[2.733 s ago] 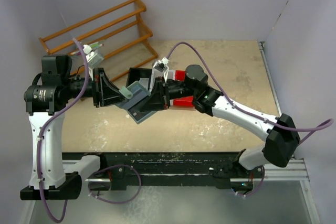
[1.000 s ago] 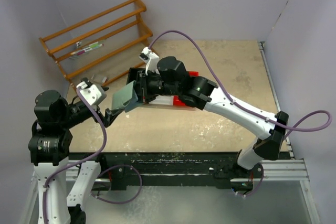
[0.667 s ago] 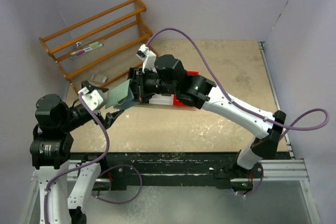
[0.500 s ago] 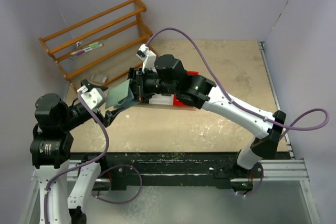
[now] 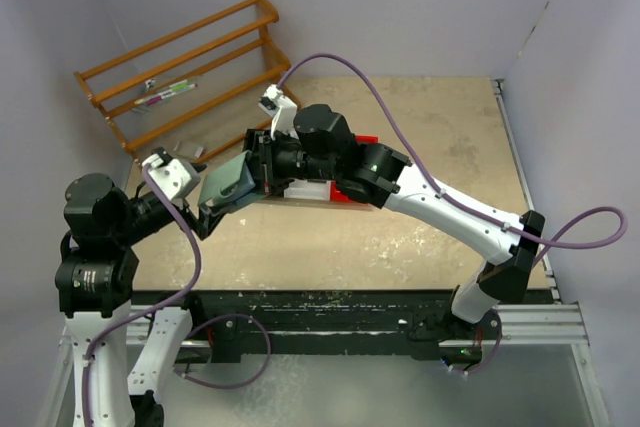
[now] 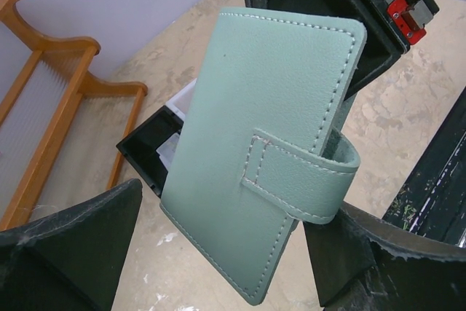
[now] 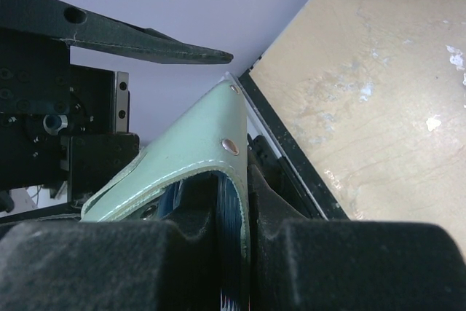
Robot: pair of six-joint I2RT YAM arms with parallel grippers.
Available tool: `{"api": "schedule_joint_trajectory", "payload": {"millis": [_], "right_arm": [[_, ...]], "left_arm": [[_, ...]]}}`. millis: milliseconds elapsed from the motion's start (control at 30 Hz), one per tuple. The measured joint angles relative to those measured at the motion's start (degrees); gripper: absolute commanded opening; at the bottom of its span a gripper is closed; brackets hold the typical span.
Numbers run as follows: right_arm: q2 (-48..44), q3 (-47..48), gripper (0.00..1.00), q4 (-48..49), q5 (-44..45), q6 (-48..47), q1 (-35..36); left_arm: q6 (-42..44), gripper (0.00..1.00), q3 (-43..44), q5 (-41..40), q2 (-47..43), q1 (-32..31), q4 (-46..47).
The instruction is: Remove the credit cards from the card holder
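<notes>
Right gripper (image 5: 258,169) clamped on card holder (image 6: 269,129) – left gripper (image 5: 208,209) spread wide around it; hard tug could yank holder loose.

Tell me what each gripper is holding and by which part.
The right gripper pinches the card holder by one end. The left gripper holds nothing: its jaws stand open either side of the holder's other end.

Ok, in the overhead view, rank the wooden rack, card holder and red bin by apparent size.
Largest to smallest: wooden rack, card holder, red bin. The right arm covers most of the bin, so its place is unsure.
</notes>
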Motion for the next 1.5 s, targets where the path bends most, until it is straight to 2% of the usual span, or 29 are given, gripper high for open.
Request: {"api": "schedule_joint_trajectory", "payload": {"millis": [300, 533, 1100, 1500], "right_arm": [[-1.7, -3.2, 0.0, 2.2, -1.2, -1.0, 0.0], [-2.8, -5.1, 0.0, 3.1, -2.1, -1.7, 0.0], [-4.1, -7.9, 0.0, 5.3, -4.7, -3.5, 0.1], [-5.2, -8.9, 0.0, 5.5, -5.0, -3.8, 0.1]], "left_arm": [[-0.6, 0.9, 2.3, 0.1, 0.5, 0.0, -1.2], [1.0, 0.9, 7.9, 4.7, 5.6, 0.0, -8.3], [3.0, 0.87, 10.6, 10.4, 9.7, 0.0, -16.8], [0.9, 0.88, 10.7, 9.7, 9.3, 0.0, -14.8]]}}
